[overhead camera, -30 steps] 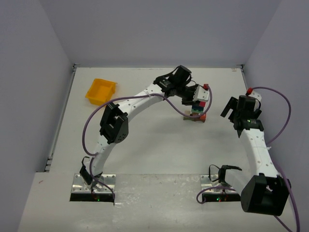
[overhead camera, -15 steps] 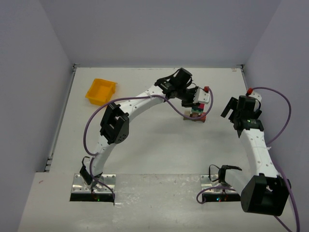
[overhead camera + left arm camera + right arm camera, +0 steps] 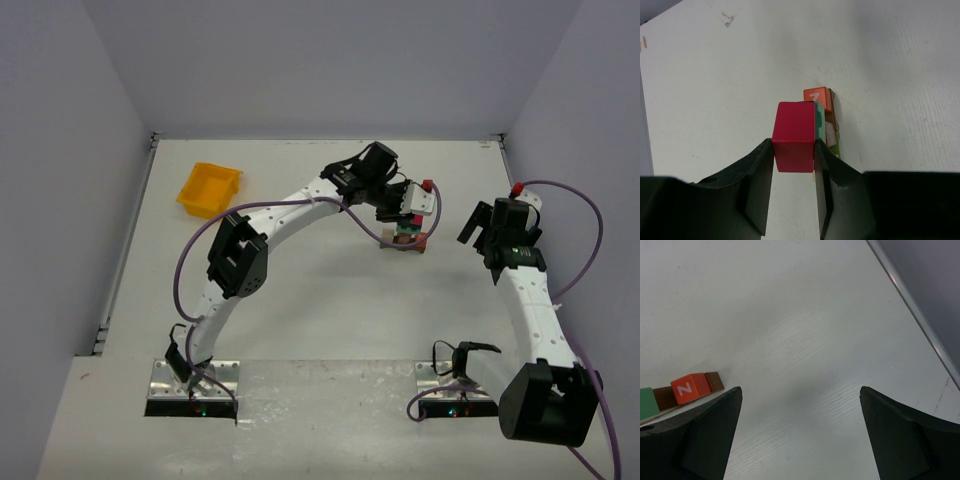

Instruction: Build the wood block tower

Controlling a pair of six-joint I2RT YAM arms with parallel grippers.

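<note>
In the left wrist view my left gripper (image 3: 794, 146) is shut on a red block (image 3: 795, 132), one finger on each side face. Just beyond and below it stands the wood block tower (image 3: 829, 117): an orange lettered block (image 3: 816, 97) on a brown base, with teal and olive edges showing beside the red block. From above, the left gripper (image 3: 405, 213) hangs right over the tower (image 3: 408, 240) and hides only part of it. My right gripper (image 3: 478, 224) is open and empty to the tower's right. Its view shows the orange block (image 3: 688, 388) at far left.
A yellow-orange tray (image 3: 208, 189) sits at the back left of the table. The table's right edge rail (image 3: 920, 320) runs close behind the right gripper. The left arm arches across the middle of the table.
My left gripper has sunk a little with the red block, covering more of the tower seen from above. The right arm has not moved.
</note>
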